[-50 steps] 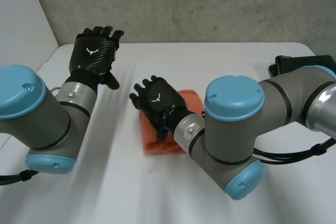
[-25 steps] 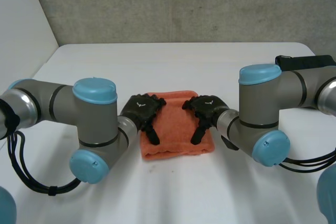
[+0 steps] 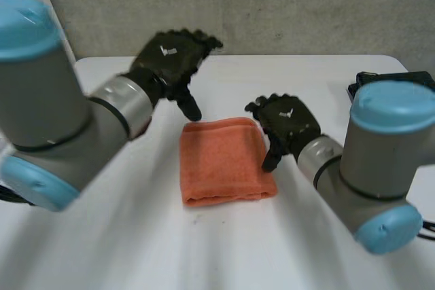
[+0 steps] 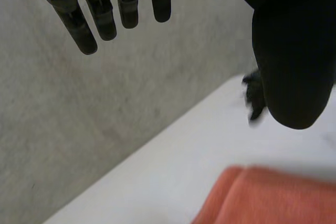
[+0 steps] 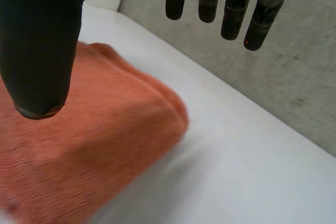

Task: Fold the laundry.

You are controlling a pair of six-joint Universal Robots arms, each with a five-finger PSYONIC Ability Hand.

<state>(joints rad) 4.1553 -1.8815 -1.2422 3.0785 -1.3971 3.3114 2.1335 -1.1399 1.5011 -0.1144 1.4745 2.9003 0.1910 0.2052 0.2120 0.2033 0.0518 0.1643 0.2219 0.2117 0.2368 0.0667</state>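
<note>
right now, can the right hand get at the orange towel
Probably yes. The right hand hovers open beside the folded orange towel, its thumb over the cloth's edge, and nothing lies between them. The left hand is raised well clear.

We took it for a robotics lab: a plain white table (image 3: 224,256) stood against a rough grey concrete wall (image 3: 285,5), and 2 machines, the left arm (image 3: 61,113) and right arm (image 3: 380,147), reached over it.

text: none legible | white emblem (image 3: 165,50): back of left hand (image 3: 171,62), right hand (image 3: 291,121)
</note>
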